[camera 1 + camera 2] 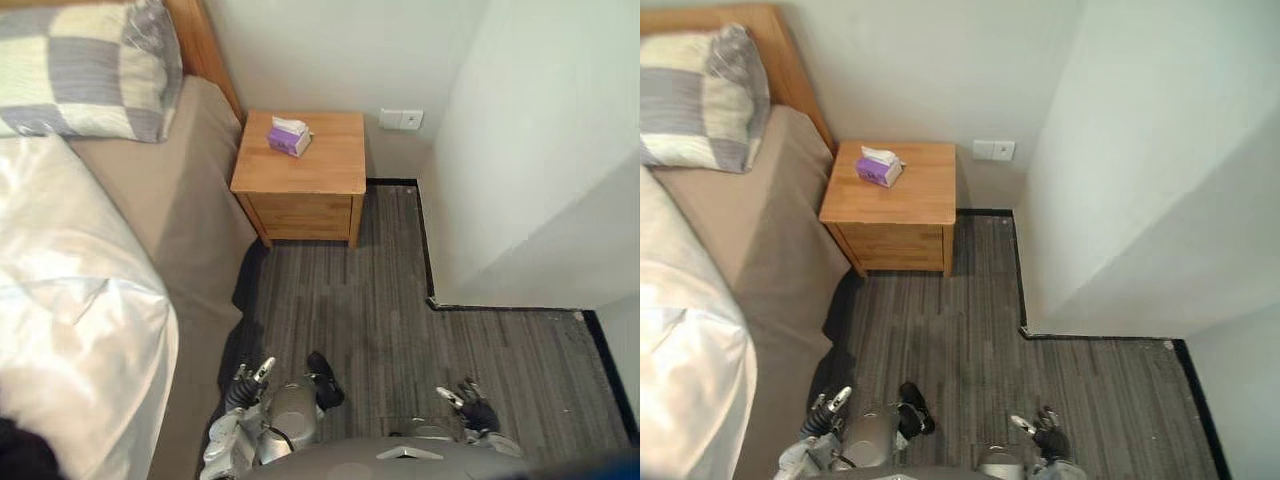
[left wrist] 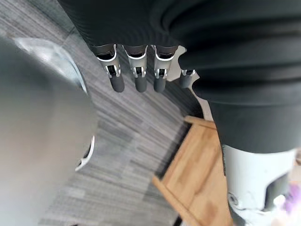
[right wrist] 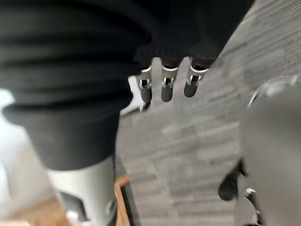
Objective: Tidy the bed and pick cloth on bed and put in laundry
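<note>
The bed fills the left side, with a tan sheet (image 1: 190,200), a rumpled white duvet (image 1: 70,300) and a grey and cream checked pillow (image 1: 80,65) at its head. A dark shape (image 1: 18,452) shows at the duvet's near corner, cut off by the view's edge; I cannot tell what it is. My left hand (image 1: 250,380) hangs low beside the bed's edge, its fingers (image 2: 136,75) straight over the carpet and holding nothing. Over the floor to the right hangs my right hand (image 1: 472,408), its fingers (image 3: 165,84) also straight and empty.
A wooden nightstand (image 1: 320,170) stands against the back wall beside the bed's head, with a purple tissue box (image 1: 288,137) on top. Grey striped carpet (image 1: 380,320) runs between bed and white wall (image 1: 540,180), which steps out on the right.
</note>
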{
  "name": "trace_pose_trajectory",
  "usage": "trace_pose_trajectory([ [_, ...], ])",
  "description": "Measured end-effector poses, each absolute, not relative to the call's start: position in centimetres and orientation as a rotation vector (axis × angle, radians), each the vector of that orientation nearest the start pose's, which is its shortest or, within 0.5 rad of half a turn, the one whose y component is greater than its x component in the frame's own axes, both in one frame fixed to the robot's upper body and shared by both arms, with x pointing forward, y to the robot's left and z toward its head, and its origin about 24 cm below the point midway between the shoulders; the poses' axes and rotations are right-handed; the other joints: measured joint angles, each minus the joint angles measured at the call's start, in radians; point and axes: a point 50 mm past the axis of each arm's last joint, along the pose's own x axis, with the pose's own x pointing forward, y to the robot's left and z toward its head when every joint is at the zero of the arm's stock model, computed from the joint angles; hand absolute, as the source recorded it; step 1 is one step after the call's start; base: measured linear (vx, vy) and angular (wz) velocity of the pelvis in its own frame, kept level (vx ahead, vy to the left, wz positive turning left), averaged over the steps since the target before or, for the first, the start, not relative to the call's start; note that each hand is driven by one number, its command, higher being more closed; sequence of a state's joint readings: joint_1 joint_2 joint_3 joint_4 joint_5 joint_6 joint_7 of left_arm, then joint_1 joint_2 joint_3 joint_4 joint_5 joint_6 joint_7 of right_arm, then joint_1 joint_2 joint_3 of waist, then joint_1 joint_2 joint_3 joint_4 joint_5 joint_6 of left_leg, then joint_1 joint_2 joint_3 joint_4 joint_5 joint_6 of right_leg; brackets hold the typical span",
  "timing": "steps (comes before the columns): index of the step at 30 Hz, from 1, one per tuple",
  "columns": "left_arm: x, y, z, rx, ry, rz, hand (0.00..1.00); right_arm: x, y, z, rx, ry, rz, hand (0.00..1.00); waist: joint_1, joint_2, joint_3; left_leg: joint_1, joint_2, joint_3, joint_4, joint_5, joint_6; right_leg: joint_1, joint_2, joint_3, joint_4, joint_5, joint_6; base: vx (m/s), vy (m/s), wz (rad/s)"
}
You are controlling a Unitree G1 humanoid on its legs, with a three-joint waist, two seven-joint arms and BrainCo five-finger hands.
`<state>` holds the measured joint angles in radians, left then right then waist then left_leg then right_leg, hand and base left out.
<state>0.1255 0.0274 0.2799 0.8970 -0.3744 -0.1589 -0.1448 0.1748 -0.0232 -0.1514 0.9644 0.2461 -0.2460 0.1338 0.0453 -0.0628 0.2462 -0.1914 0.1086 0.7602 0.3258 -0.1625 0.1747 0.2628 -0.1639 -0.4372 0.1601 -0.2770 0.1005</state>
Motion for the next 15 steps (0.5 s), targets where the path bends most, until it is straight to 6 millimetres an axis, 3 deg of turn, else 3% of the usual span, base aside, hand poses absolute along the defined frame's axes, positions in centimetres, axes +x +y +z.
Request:
trace_pose_trajectory([
  [2,11.4,20.8,-14.4,-0.447,0.784,0.391,0.0,10.0,-18.9,-15.0,0.256,0.845,-0.239,0.0,0.0,-0.001,0.0,0.036,-0.024,-0.018,0.041,-0.064,0.013,-0.045,-0.066,-0.001,0.244,-0.01,0.023,0.54,0.226,0.53],
  [3,11.2,20.7,-14.5,-0.426,0.812,0.375,0.0,10.8,-19.1,-14.9,0.234,0.844,-0.238,0.0,-0.007,0.009,0.003,0.078,-0.04,-0.063,0.038,-0.1,0.002,-0.144,-0.124,0.038,0.533,0.055,0.009,0.39,0.16,0.79],
  [5,11.2,20.4,-14.7,-0.388,0.839,0.335,0.0,11.5,-19.4,-14.7,0.21,0.828,-0.246,0.0,-0.042,0.019,0.008,0.176,-0.079,-0.169,-0.01,-0.109,-0.007,-0.267,-0.15,0.113,0.839,0.035,0.026,0.47,0.105,1.48],
  [6,11.0,20.1,-14.9,-0.386,0.855,0.321,0.0,11.8,-19.7,-14.5,0.182,0.822,-0.235,0.0,-0.055,0.033,0.009,0.228,-0.09,-0.227,-0.05,-0.105,-0.014,-0.319,-0.147,0.123,0.857,0.027,0.016,0.45,0.049,1.54],
  [9,11.4,20.1,-14.8,-0.419,0.819,0.339,0.0,12.2,-19.7,-14.2,0.18,0.799,-0.237,0.0,-0.061,0.036,0.01,0.294,-0.105,-0.373,-0.119,-0.089,-0.04,-0.416,-0.105,0.175,0.744,0.003,0.013,0.4,-0.092,1.68],
  [11,12.5,19.5,-14.4,-0.445,0.776,0.336,0.0,11.8,-19.9,-14.1,0.19,0.789,-0.267,0.0,-0.062,0.035,0.008,0.314,-0.107,-0.59,-0.162,-0.088,-0.065,-0.467,-0.019,0.304,0.483,0.004,0.001,0.39,-0.303,2.59],
  [12,12.7,19.4,-14.3,-0.452,0.766,0.338,0.0,11.8,-19.7,-14.2,0.192,0.792,-0.267,0.0,-0.062,0.034,0.007,0.314,-0.107,-0.635,-0.167,-0.087,-0.075,-0.466,0.002,0.346,0.412,0.013,-0.001,0.33,-0.358,2.58],
  [13,13.0,19.5,-14.1,-0.455,0.745,0.343,0.0,11.6,-19.3,-14.3,0.195,0.805,-0.256,0.0,-0.056,0.021,-0.001,0.312,-0.118,-0.699,-0.164,-0.093,-0.108,-0.463,0.025,0.413,0.268,0.063,0.001,0.35,-0.409,1.8],
  [14,12.9,19.8,-14.0,-0.453,0.739,0.353,0.0,11.4,-19.0,-14.5,0.199,0.815,-0.243,0.0,-0.045,-0.001,-0.012,0.314,-0.129,-0.728,-0.149,-0.105,-0.138,-0.457,0.024,0.424,0.22,0.121,-0.045,0.29,-0.337,1.49],
  [15,12.6,19.6,-14.2,-0.464,0.754,0.359,0.0,11.6,-19.2,-14.4,0.202,0.813,-0.249,0.0,-0.029,0.025,-0.017,0.312,-0.108,-0.735,-0.131,-0.114,-0.157,-0.445,0.021,0.39,0.224,0.115,-0.05,0.38,-0.329,0.94],
])
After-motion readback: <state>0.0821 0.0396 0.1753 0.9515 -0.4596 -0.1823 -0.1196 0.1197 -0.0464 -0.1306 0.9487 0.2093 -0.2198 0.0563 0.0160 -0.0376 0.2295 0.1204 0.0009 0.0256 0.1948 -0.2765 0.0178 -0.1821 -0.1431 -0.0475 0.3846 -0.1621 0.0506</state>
